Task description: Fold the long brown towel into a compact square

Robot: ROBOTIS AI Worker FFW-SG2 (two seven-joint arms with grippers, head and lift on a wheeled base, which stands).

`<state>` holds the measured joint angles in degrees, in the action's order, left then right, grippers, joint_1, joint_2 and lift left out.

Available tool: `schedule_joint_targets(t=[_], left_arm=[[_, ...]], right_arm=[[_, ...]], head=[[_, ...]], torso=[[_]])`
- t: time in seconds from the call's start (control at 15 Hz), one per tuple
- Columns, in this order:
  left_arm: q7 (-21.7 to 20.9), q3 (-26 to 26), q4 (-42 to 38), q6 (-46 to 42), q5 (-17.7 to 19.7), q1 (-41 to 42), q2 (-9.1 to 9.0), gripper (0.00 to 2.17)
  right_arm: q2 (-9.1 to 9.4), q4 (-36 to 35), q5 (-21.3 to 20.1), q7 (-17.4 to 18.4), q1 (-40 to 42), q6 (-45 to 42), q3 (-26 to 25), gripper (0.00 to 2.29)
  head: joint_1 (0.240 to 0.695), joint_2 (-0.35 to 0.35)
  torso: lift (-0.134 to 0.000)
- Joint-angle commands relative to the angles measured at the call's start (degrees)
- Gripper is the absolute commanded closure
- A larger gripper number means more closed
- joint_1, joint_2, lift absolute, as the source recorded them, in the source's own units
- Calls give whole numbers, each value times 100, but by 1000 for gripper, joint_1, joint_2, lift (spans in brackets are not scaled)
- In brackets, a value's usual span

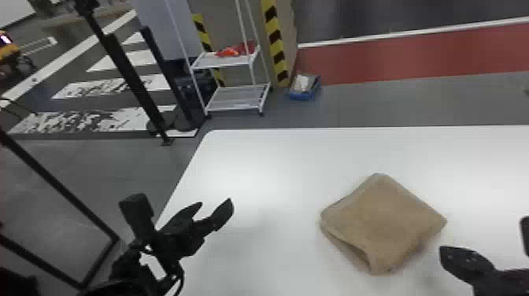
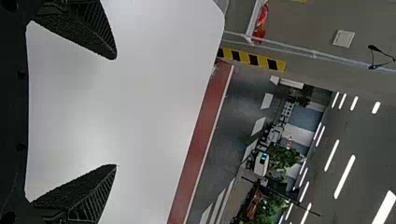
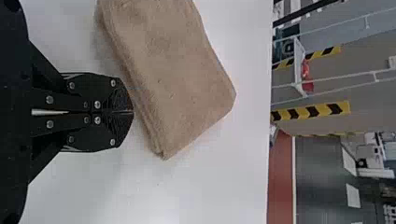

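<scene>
While the left fingers [image 2: 93, 35] stand wide over the bench [image 1: 275, 157], the towel [image 1: 385, 220] lies rightward, near-square, one edge gaping; beyond, the right fingers [image 3: 105, 95] meet, empty. Folding seems nearly complete; next, push the towel's right side to turn it straight.

Held over the white table [image 1: 283, 165], left gripper [image 1: 214, 204] with fingertips apart. Well to its right, the brown towel [image 1: 385, 220], folded roughly square, slightly gaping along the near edge facing that gripper. Near the towel's right side, the right gripper [image 1: 464, 261]. Beyond the left gripper, past the table, a white shelf rack [image 1: 232, 61] and blue bin [image 1: 305, 94].
</scene>
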<state>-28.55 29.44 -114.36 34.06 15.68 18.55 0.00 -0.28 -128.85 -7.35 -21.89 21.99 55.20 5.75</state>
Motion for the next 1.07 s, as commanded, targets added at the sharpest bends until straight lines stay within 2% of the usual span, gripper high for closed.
schedule_joint_targets(t=[0.0, 0.2, 0.47, 0.73, 1.0], left_arm=[[7, -18, 2, 0, -4, -1, -15, 39], [24, -35, 11, 0, -39, -18, -15, 39], [16, -9, 72, 0, -47, -36, -15, 39], [-2, -26, 186, 0, -127, -168, -15, 39], [-37, -53, 503, 0, -135, -449, -15, 39]], right_arm=[[28, 431, 76, 1, -354, 242, -224, 2078], [33, 1204, 155, 80, -951, -4, -39, 2078], [33, 1969, 181, 405, -1628, -303, 198, 2078], [33, 2822, 286, 748, -2235, -971, 330, 2078], [33, 3762, 295, 906, -2841, -1516, 435, 2078]], head=[[695, 338], [695, 301], [695, 307], [695, 302], [695, 292]], torso=[[-108], [-108], [-108], [-108], [-108]])
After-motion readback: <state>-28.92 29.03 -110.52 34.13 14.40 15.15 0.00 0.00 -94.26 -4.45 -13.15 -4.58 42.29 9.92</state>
